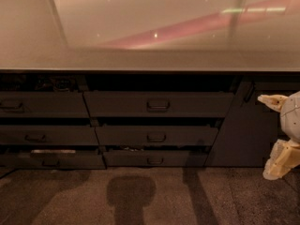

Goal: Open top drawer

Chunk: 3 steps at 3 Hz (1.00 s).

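Dim; glare on countertop (140,62); claw (268,135) pale at right.

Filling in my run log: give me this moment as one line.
stage: pre-contact | end effector: open, empty, far right of frame | top drawer: untouched | handle: free

Glossy beige countertop (140,55) across top, pink light streak (197,25) upper right, shadowed brown carpet (56,196) along bottom, gripper (262,136) at right edge, spread.

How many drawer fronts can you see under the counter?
6: the top drawer, two middle drawers stacked below it, and three left drawers stacked beside them, cropped by the edge. More may lie out of frame. The gripper hangs at the right edge, fingers open.
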Motion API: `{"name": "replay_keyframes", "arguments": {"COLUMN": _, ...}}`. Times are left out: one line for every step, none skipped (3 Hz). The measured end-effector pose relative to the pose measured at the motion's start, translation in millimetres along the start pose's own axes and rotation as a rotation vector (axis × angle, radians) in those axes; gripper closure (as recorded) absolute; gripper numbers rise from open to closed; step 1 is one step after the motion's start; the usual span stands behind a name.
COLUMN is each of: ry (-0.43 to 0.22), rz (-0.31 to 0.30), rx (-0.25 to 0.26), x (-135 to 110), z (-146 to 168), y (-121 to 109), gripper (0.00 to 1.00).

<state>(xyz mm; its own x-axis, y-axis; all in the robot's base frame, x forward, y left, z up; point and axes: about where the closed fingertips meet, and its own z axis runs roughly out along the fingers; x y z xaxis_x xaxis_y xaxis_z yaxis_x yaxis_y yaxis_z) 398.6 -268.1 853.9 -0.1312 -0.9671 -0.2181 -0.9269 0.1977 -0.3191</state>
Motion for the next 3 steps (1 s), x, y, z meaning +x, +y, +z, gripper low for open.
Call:
{"name": "replay_keyframes", "arguments": {"ry": 0.027, "rz": 0.040, "rx": -0.045, "x": 8.7, "z": 18.3, "y": -16.9, "gripper": 0.00}}
{"name": "replay_keyframes", "arguments": {"ry": 0.055, "rz": 0.121, "rx": -0.134, "x": 30.9, "z": 56.6, "y": -43.9, "gripper": 0.00}}
{"name": "replay_keyframes", "arguments": {"ry": 0.061, "rz": 0.165, "rx": -0.196, "x": 42.6, "z": 81.1, "y": -61.0, "gripper": 0.00}}
